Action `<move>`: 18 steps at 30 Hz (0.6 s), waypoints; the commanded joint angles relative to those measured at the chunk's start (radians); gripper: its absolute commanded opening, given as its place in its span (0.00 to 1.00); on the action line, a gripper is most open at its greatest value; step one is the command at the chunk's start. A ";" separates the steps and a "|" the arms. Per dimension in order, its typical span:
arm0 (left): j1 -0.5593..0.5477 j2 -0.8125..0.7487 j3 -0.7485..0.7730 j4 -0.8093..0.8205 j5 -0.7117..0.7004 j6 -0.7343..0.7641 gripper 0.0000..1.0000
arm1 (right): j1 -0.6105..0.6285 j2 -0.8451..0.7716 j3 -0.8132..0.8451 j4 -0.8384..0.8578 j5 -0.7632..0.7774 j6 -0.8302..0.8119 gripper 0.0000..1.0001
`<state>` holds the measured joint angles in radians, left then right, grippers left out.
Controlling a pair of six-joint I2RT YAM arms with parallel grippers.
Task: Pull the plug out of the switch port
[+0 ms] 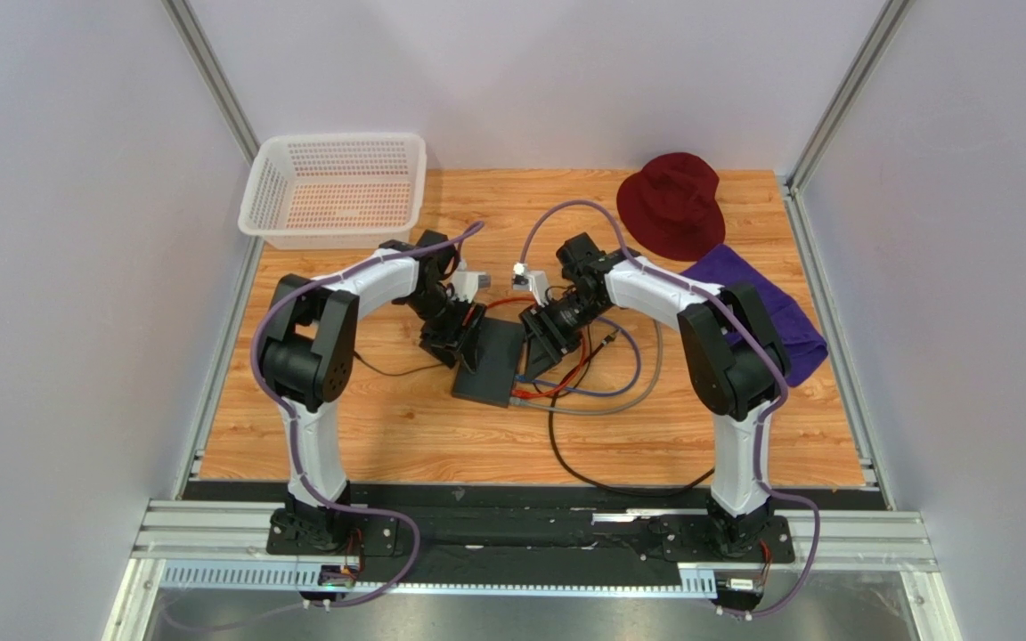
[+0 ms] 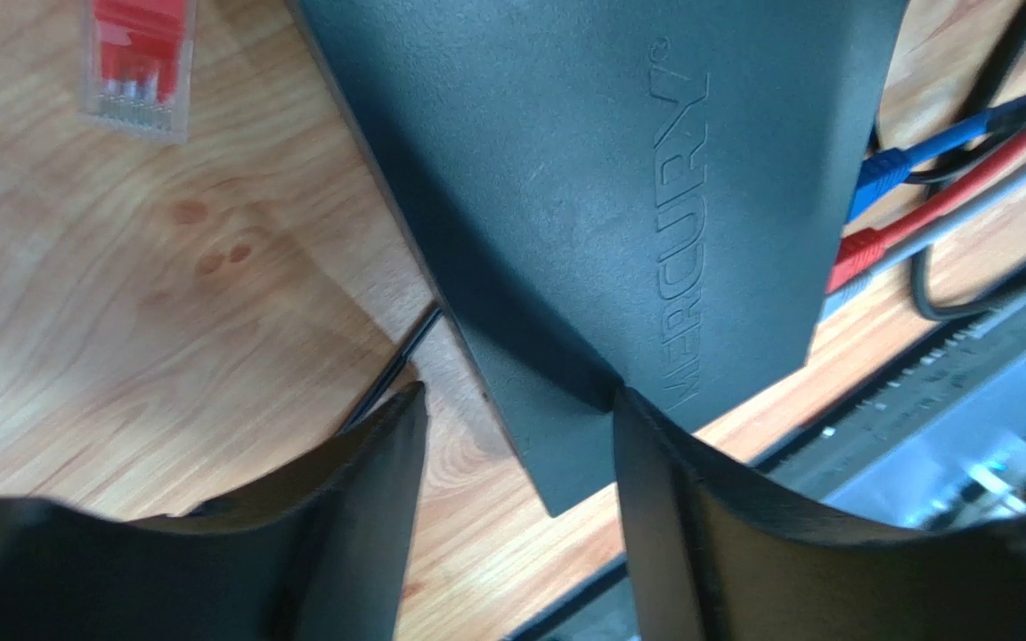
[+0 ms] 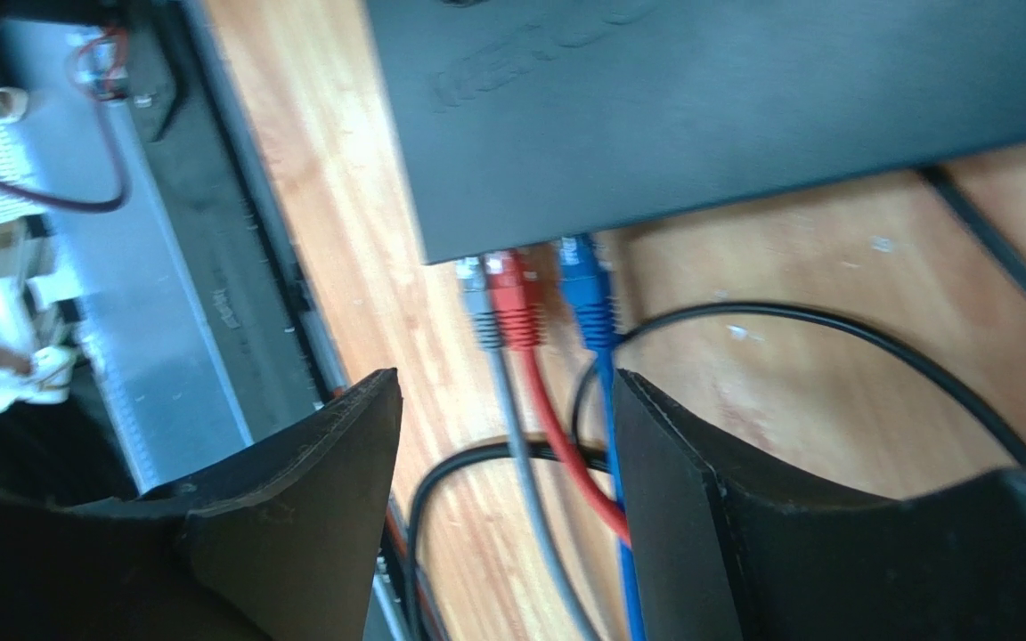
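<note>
Clearly both gape empty: right end effector [image 3: 505, 387] near the plugs [image 3: 516, 297], left end effector [image 2: 519, 401] astride the switch [image 2: 612, 174] corner.

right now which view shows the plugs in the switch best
The right wrist view: the grey plug, red plug and blue plug sit side by side in the switch. The left wrist view catches the red, blue and grey ones past the switch's side. The top view shows just tiny cables.

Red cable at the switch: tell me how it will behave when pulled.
The red cable curves loosely, so it probably flexes rather than pushes. Its plug looks rigid, a firmer grip. The flat switch may slide unless held.
</note>
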<state>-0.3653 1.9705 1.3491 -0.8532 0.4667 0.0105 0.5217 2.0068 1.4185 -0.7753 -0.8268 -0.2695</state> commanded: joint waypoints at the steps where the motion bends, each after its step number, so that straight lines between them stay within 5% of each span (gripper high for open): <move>1: 0.011 0.059 0.018 -0.014 -0.037 -0.006 0.58 | 0.004 -0.010 0.029 -0.019 -0.161 -0.036 0.63; 9: -0.006 0.083 0.027 -0.030 -0.059 -0.030 0.49 | -0.002 0.145 0.172 -0.094 -0.210 -0.077 0.57; 18: -0.023 0.103 0.018 -0.018 -0.071 -0.032 0.52 | -0.003 0.218 0.212 -0.067 -0.123 -0.057 0.56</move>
<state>-0.3664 2.0140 1.3815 -0.8955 0.5144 -0.0296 0.5205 2.2230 1.5978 -0.8524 -0.9764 -0.3122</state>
